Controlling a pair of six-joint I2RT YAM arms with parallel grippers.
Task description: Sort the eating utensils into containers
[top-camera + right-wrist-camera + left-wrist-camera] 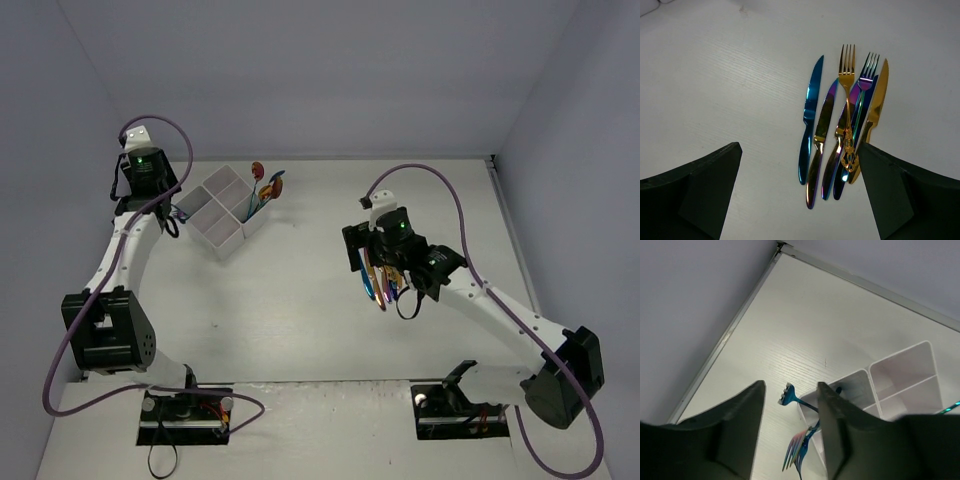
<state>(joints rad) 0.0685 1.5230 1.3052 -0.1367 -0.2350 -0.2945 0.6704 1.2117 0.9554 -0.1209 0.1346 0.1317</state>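
The left fingers [740, 430] are standing half apart, empty, beside forks [795, 450] in the white box [905, 365]. The right fingers [900, 195] are hanging wide over knives [810, 115], clear only from the wrist.

A fixed camera is looking down over the whole worktop [320, 330] from the near edge, sharing the white box [222, 215] with the close, downward-facing left wrist camera and the utensil cluster [373, 280] with the downward-facing right wrist camera.
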